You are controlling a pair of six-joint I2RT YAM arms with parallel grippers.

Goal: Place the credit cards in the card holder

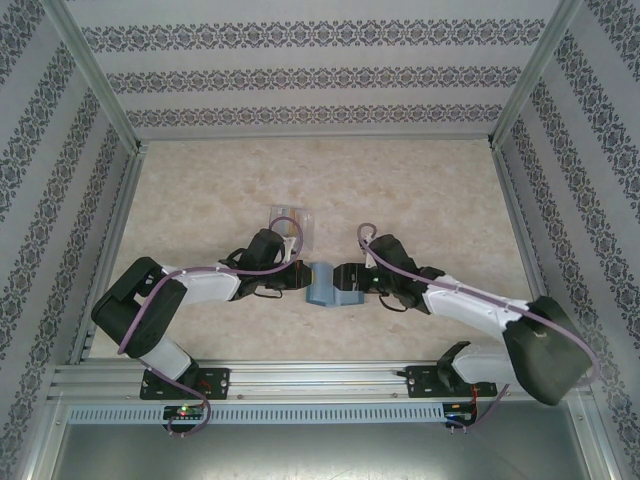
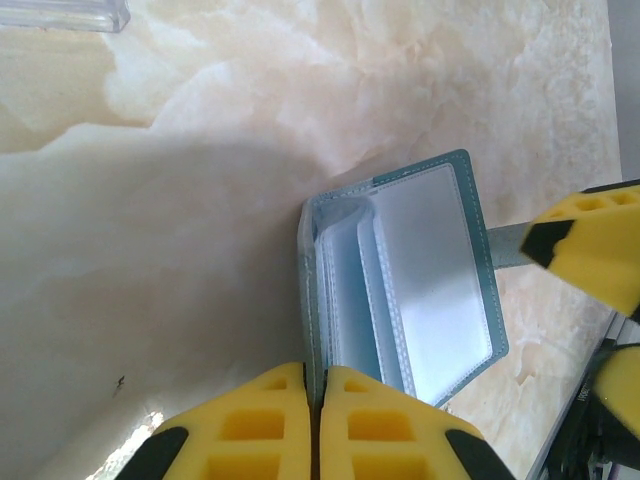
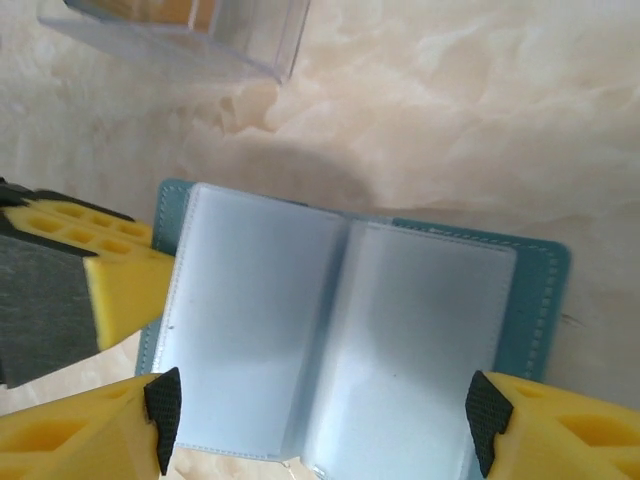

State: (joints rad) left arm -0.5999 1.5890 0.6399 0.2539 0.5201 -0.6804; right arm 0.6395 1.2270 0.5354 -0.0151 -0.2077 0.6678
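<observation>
The teal card holder [image 1: 328,285] lies between the two arms at the table's middle. It is spread open like a book, showing pale grey-blue pockets [image 3: 340,330]. My left gripper [image 2: 318,390] is shut on the edge of its left cover [image 2: 312,300]. My right gripper [image 3: 325,425] stands open, with its black-tipped fingers [image 3: 162,418] wide apart, one at each side of the open pockets. Something orange-tan, which looks like the credit cards [image 3: 165,8], shows through a clear plastic case.
The clear plastic case [image 1: 292,224] stands just behind the left gripper, close to the card holder, and shows as a clear case [image 3: 190,35] in the right wrist view. The beige marble-pattern table [image 1: 420,190] is walled by patterned panels on three sides.
</observation>
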